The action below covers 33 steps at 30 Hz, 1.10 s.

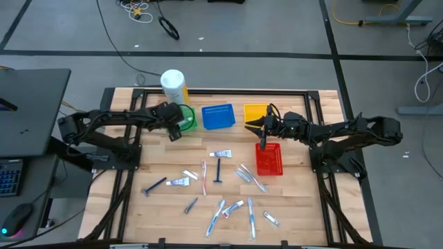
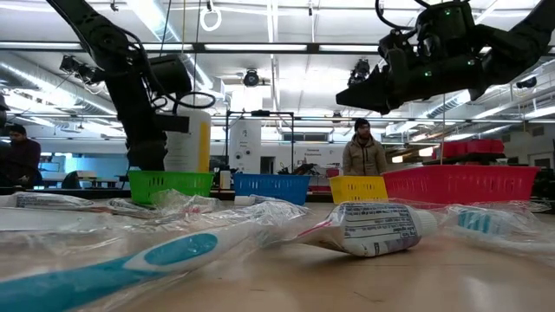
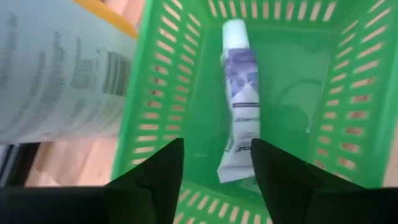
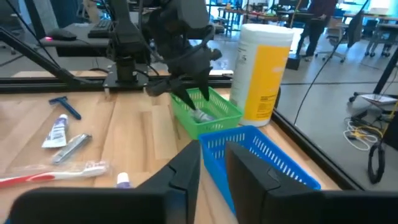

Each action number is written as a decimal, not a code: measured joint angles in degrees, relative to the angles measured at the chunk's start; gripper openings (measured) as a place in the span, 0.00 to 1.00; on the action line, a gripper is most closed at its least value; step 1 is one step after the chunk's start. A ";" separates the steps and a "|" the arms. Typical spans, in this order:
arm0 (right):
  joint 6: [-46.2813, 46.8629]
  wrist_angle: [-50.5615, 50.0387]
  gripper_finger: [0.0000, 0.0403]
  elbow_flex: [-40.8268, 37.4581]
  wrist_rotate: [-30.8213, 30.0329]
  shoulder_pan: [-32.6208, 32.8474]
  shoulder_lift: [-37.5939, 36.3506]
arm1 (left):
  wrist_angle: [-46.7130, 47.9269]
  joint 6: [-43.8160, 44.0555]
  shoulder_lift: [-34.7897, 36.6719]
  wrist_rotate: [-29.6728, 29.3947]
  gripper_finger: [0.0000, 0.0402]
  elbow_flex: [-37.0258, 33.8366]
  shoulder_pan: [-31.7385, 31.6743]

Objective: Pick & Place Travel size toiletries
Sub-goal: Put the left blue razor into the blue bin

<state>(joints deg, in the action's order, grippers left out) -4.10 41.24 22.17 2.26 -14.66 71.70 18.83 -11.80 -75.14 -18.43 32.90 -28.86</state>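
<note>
Fingers (image 3: 214, 180) of left arm apart over tube (image 3: 239, 99) in green basket (image 3: 348, 112).

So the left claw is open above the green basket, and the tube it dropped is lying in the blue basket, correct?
Not quite. The left claw is open above the green basket, but the tube lies inside that green basket, not the blue one. The left wrist view shows it flat on the green floor.
</note>
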 joint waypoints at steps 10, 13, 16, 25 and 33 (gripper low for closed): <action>0.80 -1.57 0.32 0.00 -0.14 -0.04 0.00 | 15.37 12.27 5.92 7.69 0.52 10.77 4.13; 2.42 -2.24 0.32 0.00 -0.53 -0.04 0.00 | 20.07 18.16 6.80 13.77 0.50 12.94 7.31; 2.79 -2.97 0.32 0.02 -0.59 -0.04 0.00 | 22.98 23.38 7.30 16.46 0.48 13.27 12.08; 2.80 -4.61 0.32 0.02 -0.68 -0.04 0.00 | 36.11 43.26 7.33 16.83 0.43 12.42 30.22; 2.80 -4.88 0.32 0.02 -0.68 -0.04 0.00 | 35.90 65.06 7.33 24.69 0.43 6.59 45.75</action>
<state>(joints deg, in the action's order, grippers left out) -1.30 36.36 22.20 1.58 -14.70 71.70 54.73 53.26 -67.81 6.26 39.50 16.89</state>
